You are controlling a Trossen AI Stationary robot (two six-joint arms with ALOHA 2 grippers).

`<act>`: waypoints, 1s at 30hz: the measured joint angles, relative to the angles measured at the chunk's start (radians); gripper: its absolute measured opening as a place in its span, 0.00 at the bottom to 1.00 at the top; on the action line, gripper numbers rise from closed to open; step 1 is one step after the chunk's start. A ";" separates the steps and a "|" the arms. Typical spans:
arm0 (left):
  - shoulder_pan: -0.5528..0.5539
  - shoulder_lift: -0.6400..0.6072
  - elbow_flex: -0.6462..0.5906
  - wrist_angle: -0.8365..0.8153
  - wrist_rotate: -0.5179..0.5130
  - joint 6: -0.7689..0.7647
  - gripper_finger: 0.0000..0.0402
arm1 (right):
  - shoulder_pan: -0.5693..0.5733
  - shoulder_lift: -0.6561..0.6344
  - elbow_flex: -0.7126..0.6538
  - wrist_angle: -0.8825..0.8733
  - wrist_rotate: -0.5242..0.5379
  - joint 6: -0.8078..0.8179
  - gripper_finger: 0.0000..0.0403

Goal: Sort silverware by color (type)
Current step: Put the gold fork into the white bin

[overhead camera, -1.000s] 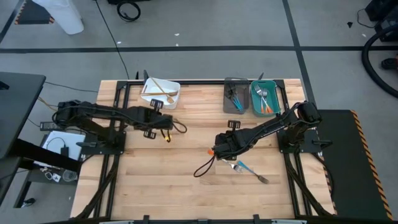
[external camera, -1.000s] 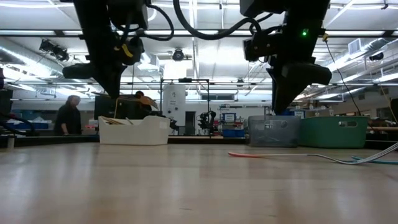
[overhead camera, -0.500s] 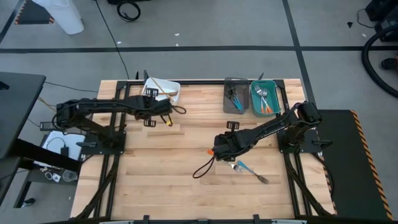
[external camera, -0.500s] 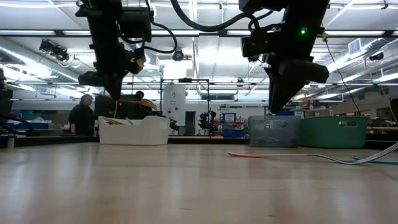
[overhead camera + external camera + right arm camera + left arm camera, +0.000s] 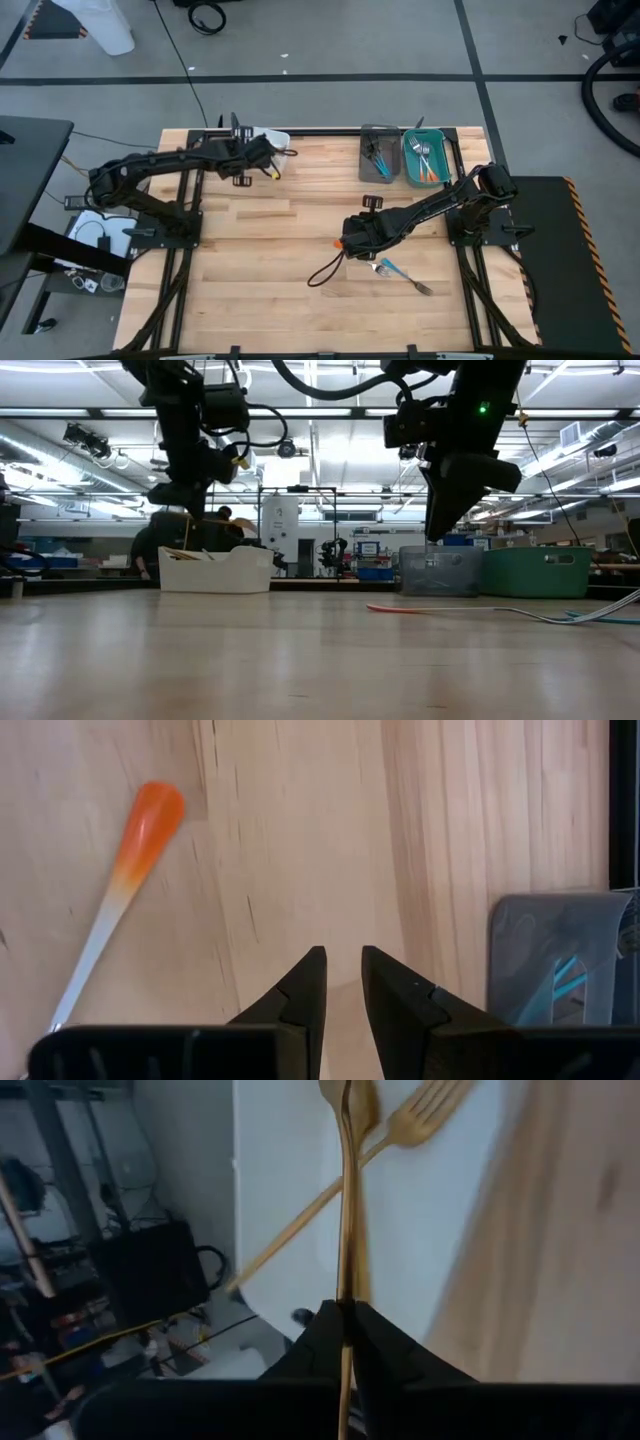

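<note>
My left gripper (image 5: 262, 152) hangs over the white bin (image 5: 282, 140) at the table's far left, shut on a thin gold utensil (image 5: 345, 1200). A gold fork (image 5: 425, 1112) and another gold piece lie in that bin (image 5: 290, 1190). My right gripper (image 5: 343, 982) stands open above bare wood near the table's middle (image 5: 350, 240), with nothing between its fingers. An orange-handled utensil (image 5: 135, 840) lies flat on the table beside it. A blue-handled fork (image 5: 400, 272) lies nearer the front edge. My left gripper pinches the gold utensil's slim handle (image 5: 344, 1295) between its two fingers. The handle runs on along the fingers, and its head (image 5: 352, 1100) reaches out over the white bin. The fingers slant down toward the far edge. The utensil is lifted clear of the table.
A grey bin (image 5: 377, 155) and a teal bin (image 5: 424, 158) holding silverware stand side by side at the far right. A dark cable (image 5: 325, 270) loops above the wood by my right arm. A person (image 5: 160, 545) moves in the room behind the white bin.
My left gripper has swung toward the table's far edge with the gold utensil, from beside the white bin to above it, rolling a little on the way and staying shut. The person in the background has walked to the right.
</note>
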 joint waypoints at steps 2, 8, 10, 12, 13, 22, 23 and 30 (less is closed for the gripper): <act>0.022 0.000 0.000 0.015 -0.015 0.043 0.04 | 0.000 0.000 0.000 0.002 0.000 0.000 0.19; 0.088 0.003 0.000 0.054 -0.031 0.171 0.04 | 0.001 0.000 -0.009 0.027 0.000 -0.001 0.19; 0.108 0.003 0.000 0.071 -0.034 0.205 0.04 | 0.001 0.000 -0.028 0.046 -0.003 -0.007 0.19; 0.125 0.003 0.000 0.086 -0.034 0.239 0.04 | 0.001 0.000 -0.050 0.072 -0.019 -0.017 0.19; 0.132 0.003 0.000 0.093 -0.034 0.252 0.04 | 0.001 0.000 -0.061 0.082 -0.027 -0.021 0.19; 0.152 0.029 0.000 0.117 -0.039 0.343 0.04 | 0.001 0.000 -0.131 0.228 -0.012 -0.036 0.19; 0.150 0.039 0.000 0.120 -0.046 0.350 0.04 | 0.001 0.000 -0.138 0.249 -0.007 -0.045 0.19; 0.143 0.129 0.000 0.155 -0.091 0.380 0.04 | 0.002 0.000 -0.148 0.279 0.009 -0.059 0.19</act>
